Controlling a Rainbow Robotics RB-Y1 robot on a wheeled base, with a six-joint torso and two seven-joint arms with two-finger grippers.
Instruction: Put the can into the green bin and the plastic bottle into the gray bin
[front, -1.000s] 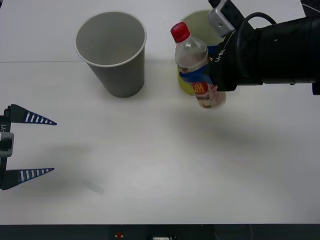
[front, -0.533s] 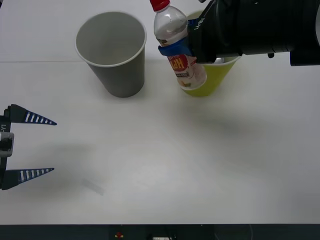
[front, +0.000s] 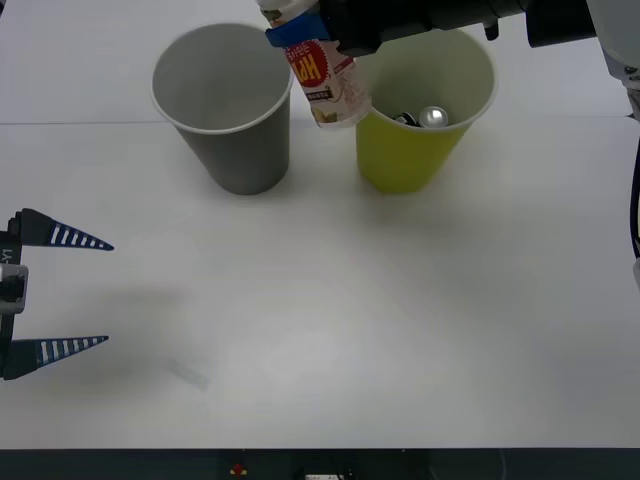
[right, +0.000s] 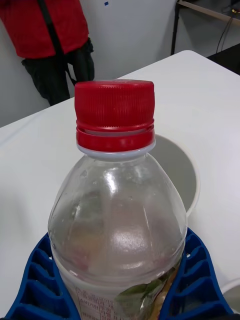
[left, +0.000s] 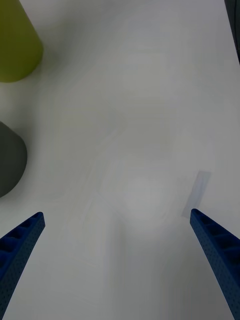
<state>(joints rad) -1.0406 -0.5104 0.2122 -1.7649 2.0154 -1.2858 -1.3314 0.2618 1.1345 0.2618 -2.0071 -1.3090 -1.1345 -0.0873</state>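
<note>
right gripper (right: 120, 295): we clamp the plastic bottle (front: 325, 75), held between the bins.
next: we centre over the gray bin (front: 222, 105) before releasing.
left gripper (front: 85, 292): wide open, empty, near left.

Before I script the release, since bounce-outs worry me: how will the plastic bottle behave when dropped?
The plastic bottle, held by the right gripper, looks empty and clear, so probably light and springy. Its round body would likely roll if it missed the gray bin. The smooth wall may slide in the ribbed fingers.

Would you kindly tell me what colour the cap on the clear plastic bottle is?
Red; the clear plastic bottle's cap shows best in the right wrist view, held by the right gripper.
</note>
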